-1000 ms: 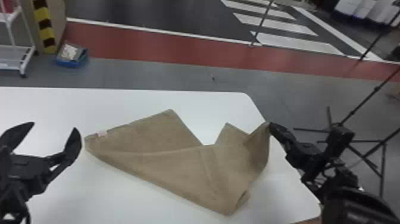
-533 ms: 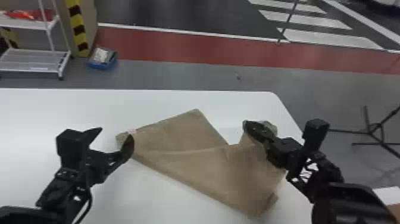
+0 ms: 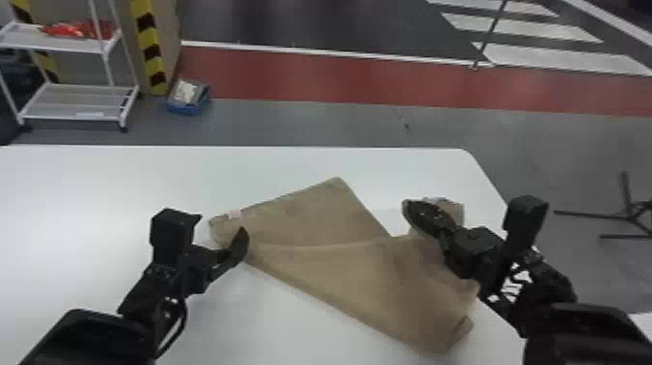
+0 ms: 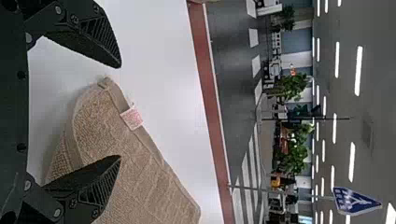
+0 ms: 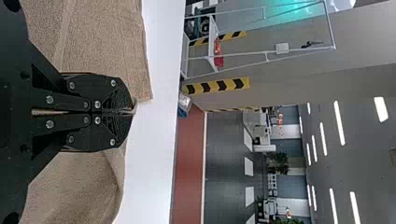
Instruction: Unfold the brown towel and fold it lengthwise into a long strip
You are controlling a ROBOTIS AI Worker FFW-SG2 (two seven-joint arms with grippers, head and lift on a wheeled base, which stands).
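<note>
Towel (image 3: 334, 272) is pinched in the right gripper (image 3: 408, 207); left gripper (image 3: 220, 224) gapes wide.

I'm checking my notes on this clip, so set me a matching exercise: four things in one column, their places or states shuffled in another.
1. left gripper
2. right gripper
3. brown towel
4. blue container

a. on the floor beyond the table
b. open, near a towel corner
c. mostly lying on the tabletop, partly folded over
d. shut on the towel

Pairs: 1-b, 2-d, 3-c, 4-a
</note>
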